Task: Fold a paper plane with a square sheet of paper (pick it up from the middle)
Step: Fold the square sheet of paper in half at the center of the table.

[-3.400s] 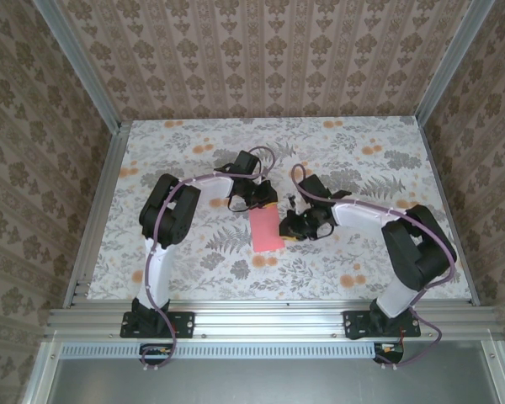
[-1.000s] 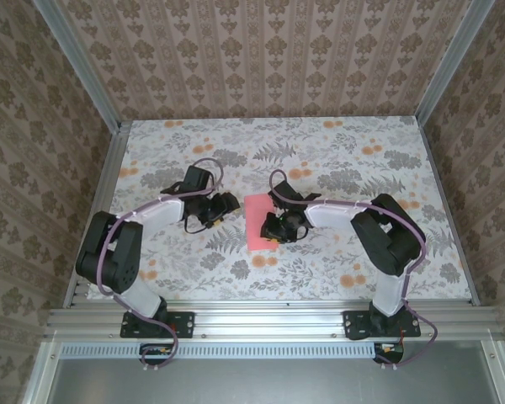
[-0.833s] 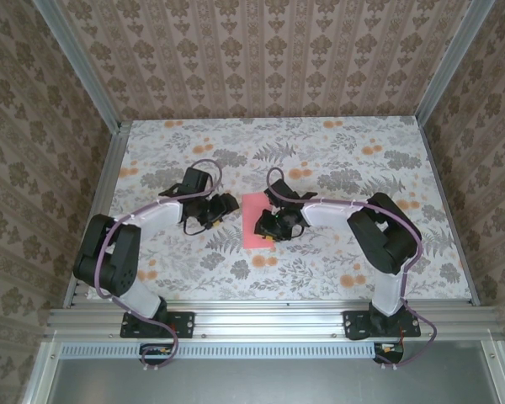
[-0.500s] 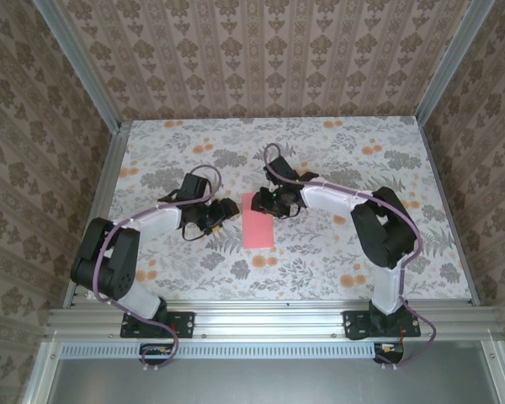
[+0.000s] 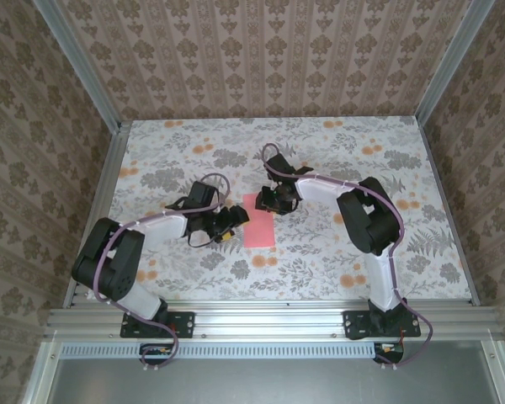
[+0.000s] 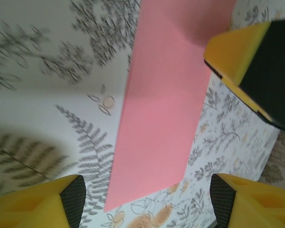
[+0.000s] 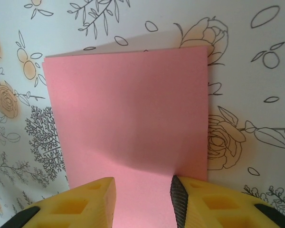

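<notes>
Bright even light, soft shadows, slight blur

A lab booth: aluminium frame (image 5: 261,318), wallpapered walls (image 5: 261,59).

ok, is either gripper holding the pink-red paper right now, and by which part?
Nothing is held. The folded pink-red paper sheet lies flat on the table; left gripper open beside its left edge, right gripper open over its far end.

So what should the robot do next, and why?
Probably the left tool should nudge in and pinch the long edge of the paper: that tool is open right beside the flat paper, with the right tool open over its far end.
</notes>
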Controlling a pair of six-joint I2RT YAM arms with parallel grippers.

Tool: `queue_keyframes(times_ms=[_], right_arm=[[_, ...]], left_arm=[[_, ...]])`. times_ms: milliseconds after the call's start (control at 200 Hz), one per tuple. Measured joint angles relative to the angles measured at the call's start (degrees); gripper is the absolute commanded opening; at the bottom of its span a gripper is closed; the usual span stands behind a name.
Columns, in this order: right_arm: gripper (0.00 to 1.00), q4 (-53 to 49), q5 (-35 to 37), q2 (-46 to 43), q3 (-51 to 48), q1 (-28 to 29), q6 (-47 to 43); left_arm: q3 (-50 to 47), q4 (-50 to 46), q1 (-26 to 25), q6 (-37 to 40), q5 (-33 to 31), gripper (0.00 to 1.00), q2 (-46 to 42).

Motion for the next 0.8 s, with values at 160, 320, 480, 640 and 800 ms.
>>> queue_keyframes(times_ms=[160,320,480,640,800], right_arm=[[0.39,2.21,-2.99,-0.02,-1.6,-1.42,3.3],[0.39,4.33,-6.97,-0.02,-2.89,-2.95,6.49],[0.39,6.43,-9.88,-0.04,-4.07,-3.98,8.94],[0.39,7.19,-11.21,-0.02,-4.46,-4.35,10.16],[0.39,7.63,-11.67,-0.04,-4.72,-4.48,10.23]], left_arm=[[-0.76,0.57,-1.49,-1.29,1.86,0.73,1.05],[-0.76,-0.46,-2.64,-1.33,2.08,0.73,1.14],[-0.76,-1.86,-3.37,-1.31,2.03,0.73,1.16],[-0.46,-2.27,-3.5,-1.31,2.38,0.75,1.73],[1.07,-3.63,-3.61,-1.33,2.64,0.76,2.75]])
